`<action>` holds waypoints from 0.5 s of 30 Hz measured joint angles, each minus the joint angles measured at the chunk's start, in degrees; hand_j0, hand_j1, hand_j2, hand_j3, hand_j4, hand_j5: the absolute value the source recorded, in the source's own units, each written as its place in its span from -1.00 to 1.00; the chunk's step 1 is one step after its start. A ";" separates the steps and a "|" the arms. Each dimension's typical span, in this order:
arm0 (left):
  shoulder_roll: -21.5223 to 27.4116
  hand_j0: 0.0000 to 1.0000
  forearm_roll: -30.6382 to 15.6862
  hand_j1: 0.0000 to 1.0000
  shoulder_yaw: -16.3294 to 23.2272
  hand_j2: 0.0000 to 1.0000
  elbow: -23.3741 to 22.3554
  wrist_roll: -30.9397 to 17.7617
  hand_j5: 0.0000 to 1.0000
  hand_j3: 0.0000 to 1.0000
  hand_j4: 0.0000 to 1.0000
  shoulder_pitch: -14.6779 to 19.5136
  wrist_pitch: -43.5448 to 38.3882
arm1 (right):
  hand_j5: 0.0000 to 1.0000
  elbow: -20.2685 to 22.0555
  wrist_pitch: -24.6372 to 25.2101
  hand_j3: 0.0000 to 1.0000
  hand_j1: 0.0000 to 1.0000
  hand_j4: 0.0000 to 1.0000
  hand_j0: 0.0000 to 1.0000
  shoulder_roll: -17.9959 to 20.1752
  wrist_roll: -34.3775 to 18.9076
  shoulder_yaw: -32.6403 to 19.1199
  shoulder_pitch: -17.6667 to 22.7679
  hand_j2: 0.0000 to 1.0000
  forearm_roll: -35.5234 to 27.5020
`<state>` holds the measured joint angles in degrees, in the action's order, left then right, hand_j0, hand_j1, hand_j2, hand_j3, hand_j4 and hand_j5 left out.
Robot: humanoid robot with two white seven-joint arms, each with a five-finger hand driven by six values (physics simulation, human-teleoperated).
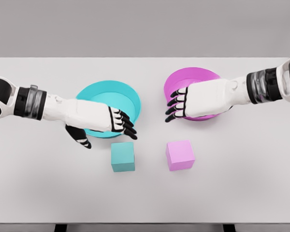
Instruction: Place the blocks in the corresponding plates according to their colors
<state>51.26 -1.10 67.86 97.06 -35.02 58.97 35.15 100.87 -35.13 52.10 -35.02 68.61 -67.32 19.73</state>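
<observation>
grey-walled room, white tabletop (241,183): your open left hand (111,121) could nudge the teal cube (123,156) at its 5 o'clock away from the teal round plate (111,94), while your open right hand (193,100) covers the magenta round plate (183,79), pink cube (180,155) at 6 o'clock.

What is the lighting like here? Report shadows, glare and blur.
Head view: lighting is soft and even; only faint shadows lie beside the teal block and pink block; no glare on the table; the teal plate, pink plate, left hand and right hand look slightly soft-edged.
</observation>
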 measured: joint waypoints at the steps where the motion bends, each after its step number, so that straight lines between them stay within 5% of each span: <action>1: -0.33 1.00 0.10 1.00 0.23 1.00 0.11 0.00 1.00 1.00 1.00 0.00 -0.01 | 1.00 0.01 0.00 1.00 1.00 1.00 1.00 -0.25 0.00 0.58 -0.09 1.00 -0.06; 15: -1.50 0.96 1.63 0.96 1.26 0.96 0.32 0.00 0.96 0.96 0.96 -0.79 -0.01 | 1.00 0.02 0.00 1.00 1.00 1.00 1.00 -1.52 0.00 6.98 -0.09 1.00 -0.19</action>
<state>49.76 0.53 69.12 97.38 -35.02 58.18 35.15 100.90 -35.13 50.58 -35.02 75.59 -67.41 19.54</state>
